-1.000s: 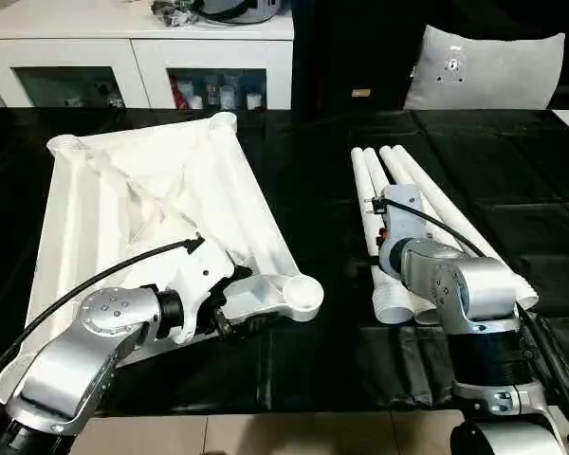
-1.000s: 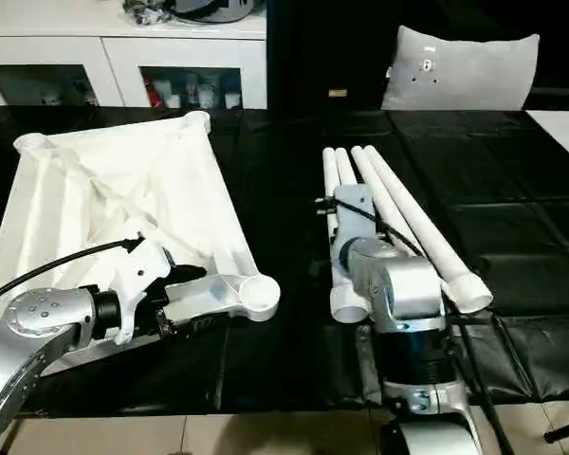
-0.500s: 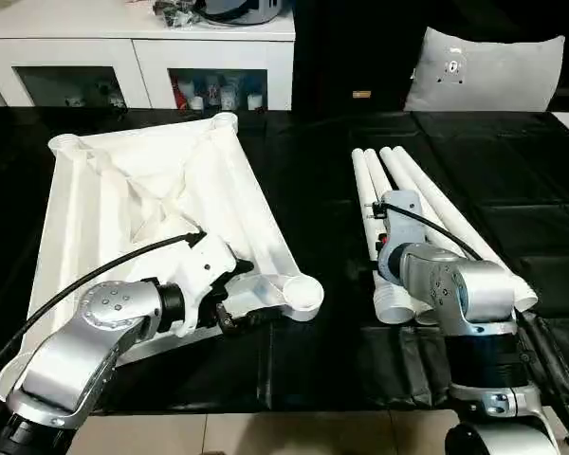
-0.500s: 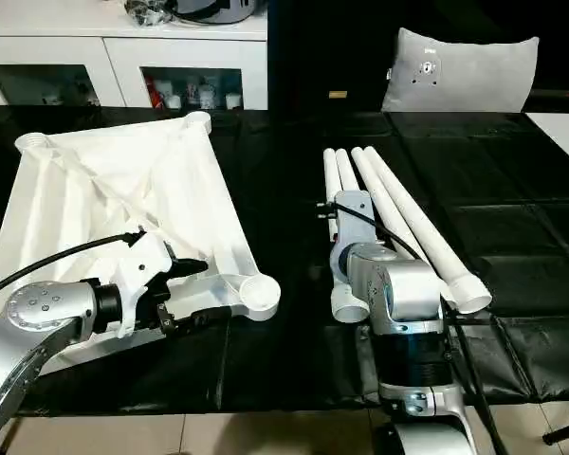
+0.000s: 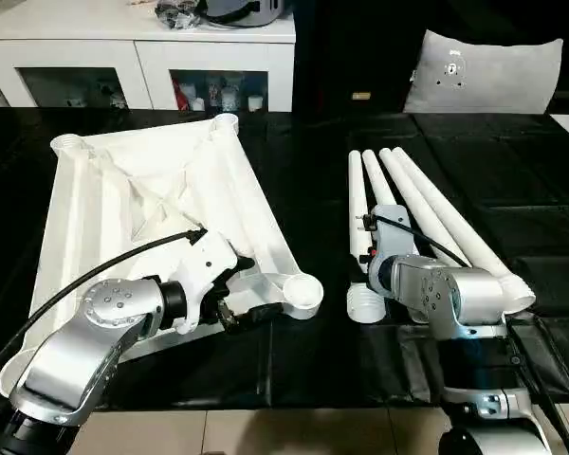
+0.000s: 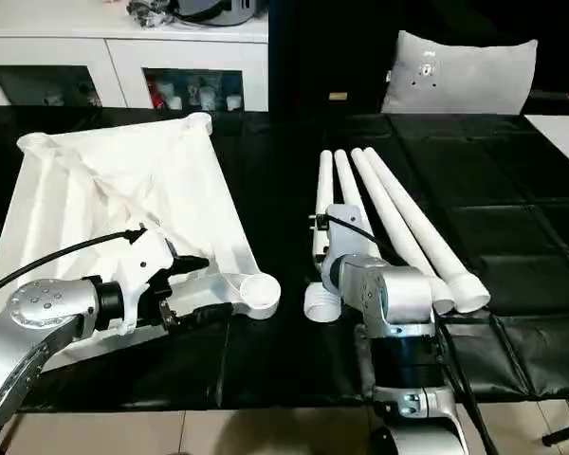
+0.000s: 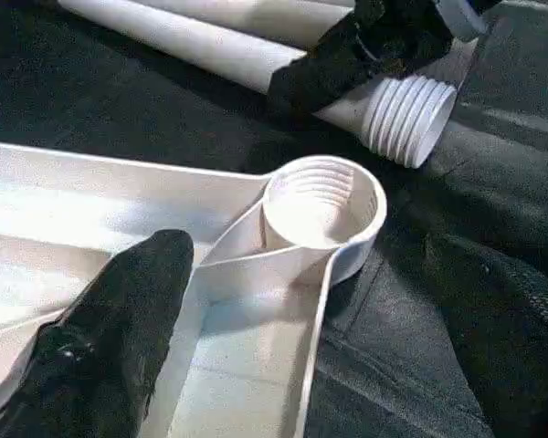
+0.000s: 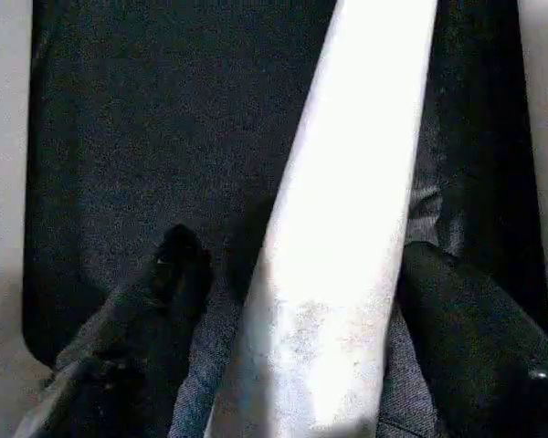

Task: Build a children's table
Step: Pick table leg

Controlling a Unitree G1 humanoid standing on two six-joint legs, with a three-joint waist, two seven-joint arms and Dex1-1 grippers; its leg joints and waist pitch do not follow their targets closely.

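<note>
So the white tabletop (image 5: 152, 209) lay upside down on the bench's left half, and the left gripper (image 5: 235, 305) had its jaws spread wide over the rim beside the near corner socket (image 7: 321, 203), holding nothing. Four legs (image 6: 389, 213) lay on the right half. The right gripper (image 7: 365, 50) straddled the leftmost leg (image 8: 347, 228), one finger (image 8: 155, 301) on either side; couldn't tell if it was gripping. A cabinet (image 5: 133, 47) and a pillow (image 5: 484, 71) sat behind.
</note>
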